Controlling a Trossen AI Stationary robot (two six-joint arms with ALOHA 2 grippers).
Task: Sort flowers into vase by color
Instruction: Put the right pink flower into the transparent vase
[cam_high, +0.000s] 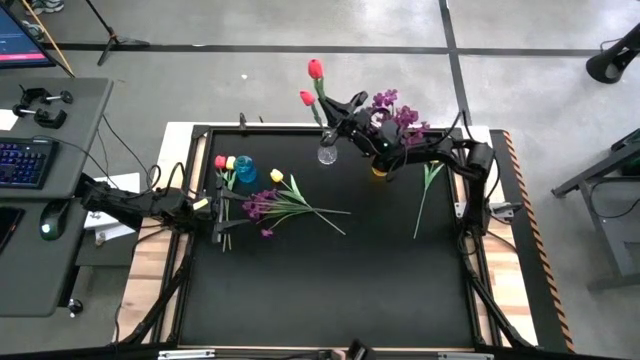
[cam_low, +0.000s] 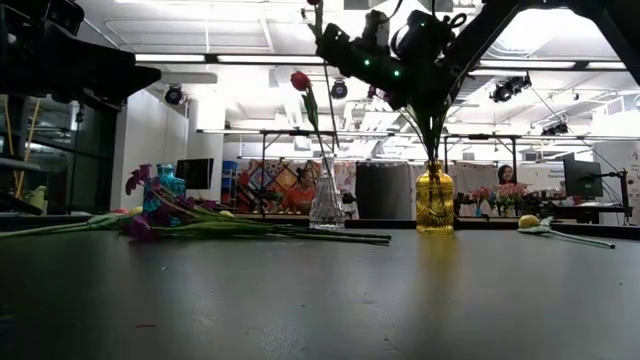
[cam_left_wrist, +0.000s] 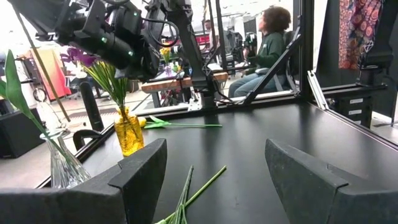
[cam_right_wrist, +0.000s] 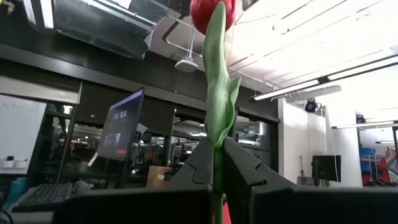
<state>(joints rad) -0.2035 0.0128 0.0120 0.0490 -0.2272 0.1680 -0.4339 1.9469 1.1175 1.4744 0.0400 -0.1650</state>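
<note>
Black table (cam_high: 330, 290) surface carries everything. Nearest the front on the left, loose flowers (cam_high: 285, 205) lie in a heap: purple sprigs and a yellow tulip (cam_high: 277, 177) with crossed green stems. Just beside them the left end effector (cam_high: 212, 206) rests low at the table's left edge, its fingers spread wide and holding nothing. Behind the heap stands a blue vase (cam_high: 245, 172), with a red and a yellow bloom lying next to it; whether anything stands inside it cannot be told. On the right side a single stem with a yellow head (cam_high: 428, 192) lies alone, well apart from the heap. Farther back, the clear glass vase (cam_low: 326, 205) holds one red tulip (cam_low: 300, 81) upright. Beside it the amber vase (cam_low: 434, 200) holds purple sprigs (cam_high: 398, 115). Above the clear vase the right end effector (cam_high: 332, 122) is clamped tight on the stem of a second red tulip (cam_high: 315, 69), held upright in the air.
</note>
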